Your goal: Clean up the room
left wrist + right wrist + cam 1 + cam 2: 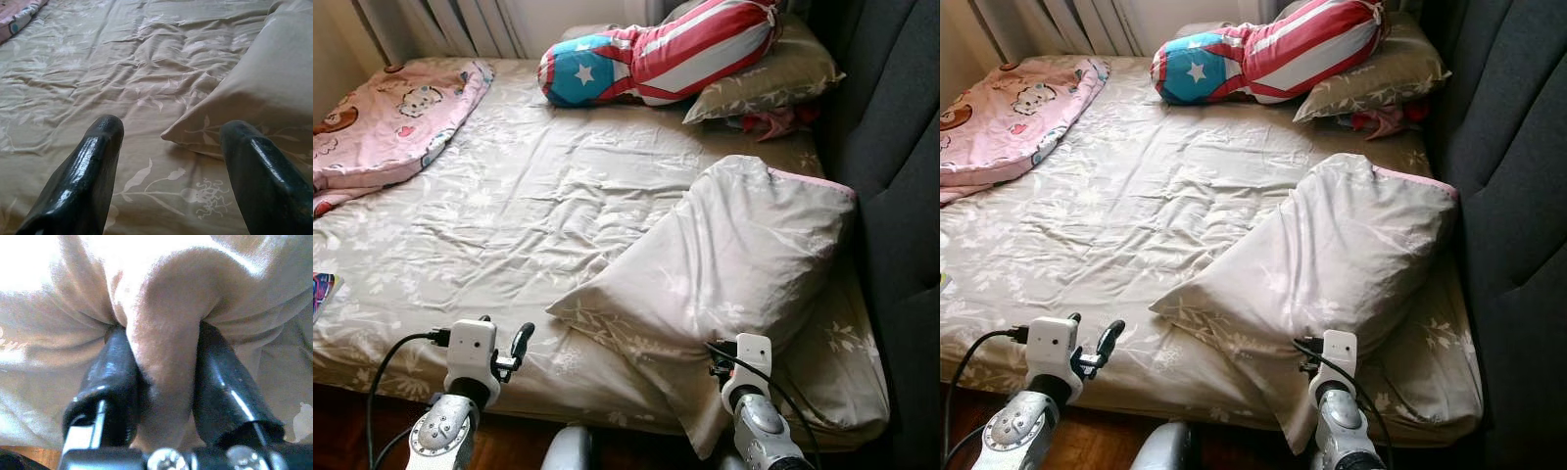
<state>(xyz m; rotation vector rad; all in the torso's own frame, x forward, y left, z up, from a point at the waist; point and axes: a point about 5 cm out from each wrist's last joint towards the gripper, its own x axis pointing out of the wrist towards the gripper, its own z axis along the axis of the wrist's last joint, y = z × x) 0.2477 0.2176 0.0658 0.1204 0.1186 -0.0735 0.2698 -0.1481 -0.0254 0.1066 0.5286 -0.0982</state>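
The right gripper (164,382) is pinching a fold of the pillow (724,264) and should be lifting slowly to keep it, while the left gripper (168,166) is hovering with fingers wide over the bed (509,206).

Open wrinkled sheet (509,206) ahead of my left gripper (166,161) from 10 to 12 o'clock, big grey pillow (734,255) blocking 1 to 2 o'clock, dark headboard (901,147) walling 3 o'clock, pink blanket (391,117) at 10, striped cushion (656,49) far at 12.
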